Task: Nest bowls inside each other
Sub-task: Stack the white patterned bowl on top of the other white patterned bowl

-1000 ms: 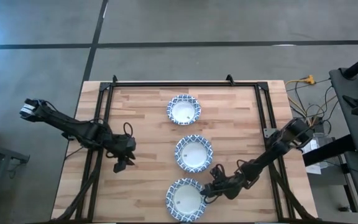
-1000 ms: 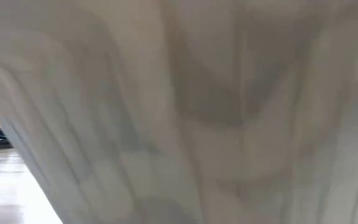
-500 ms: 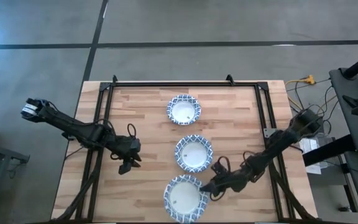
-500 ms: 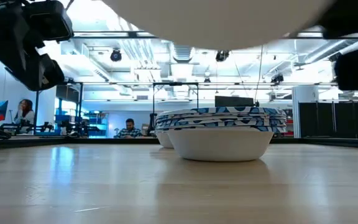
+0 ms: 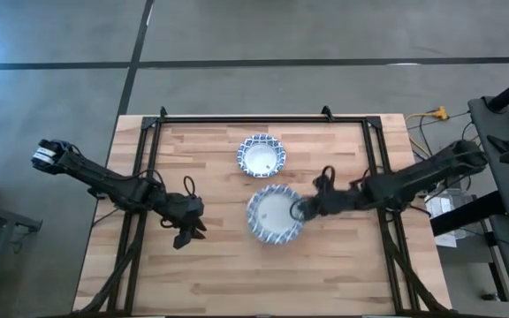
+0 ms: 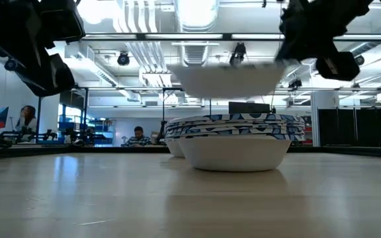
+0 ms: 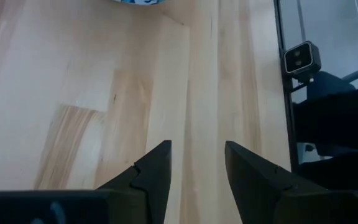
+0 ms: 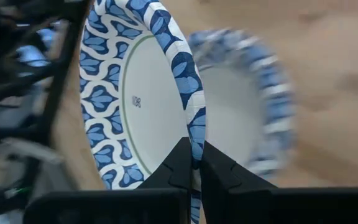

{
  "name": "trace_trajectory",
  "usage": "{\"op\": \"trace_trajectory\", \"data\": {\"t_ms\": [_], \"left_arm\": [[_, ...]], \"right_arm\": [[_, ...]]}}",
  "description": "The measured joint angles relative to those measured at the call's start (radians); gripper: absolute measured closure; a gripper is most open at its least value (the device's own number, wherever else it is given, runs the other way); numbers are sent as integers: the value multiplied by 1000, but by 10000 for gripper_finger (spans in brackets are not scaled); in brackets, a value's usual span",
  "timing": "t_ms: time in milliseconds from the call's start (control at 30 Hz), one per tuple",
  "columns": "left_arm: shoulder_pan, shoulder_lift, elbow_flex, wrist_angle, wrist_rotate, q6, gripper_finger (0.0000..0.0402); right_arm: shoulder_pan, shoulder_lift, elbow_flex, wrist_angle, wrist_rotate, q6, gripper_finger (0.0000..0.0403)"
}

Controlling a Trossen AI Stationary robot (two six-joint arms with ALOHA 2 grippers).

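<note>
Wooden tabletop [image 5: 210, 265], seen from above. I hold my right claw [image 5: 300, 210] clamped on the rim of a bowl [image 5: 270, 215], lifted over the centre stack [image 6: 233, 141]. A second stack [image 5: 262, 155] sits at 12 o'clock. My left claw [image 5: 186, 235] waits at 9 o'clock, part-open, empty.

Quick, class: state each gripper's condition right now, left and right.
Left gripper: open, holding nothing, above the table.
Right gripper: shut on the rim of a bowl.
</note>
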Motion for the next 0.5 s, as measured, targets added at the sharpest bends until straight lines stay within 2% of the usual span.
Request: {"op": "trace_trajectory", "data": {"t_ms": [100, 233, 500], "left_arm": [[0, -5, 0, 2, 0, 0, 268], [0, -5, 0, 3, -12, -1, 268], [0, -1, 0, 25, -28, -1, 268]], "right_arm": [[-48, -54, 0, -118, -36, -24, 394], [-75, -83, -5, -137, -82, -53, 394], [-77, -1, -15, -103, -105, -3, 394]]}}
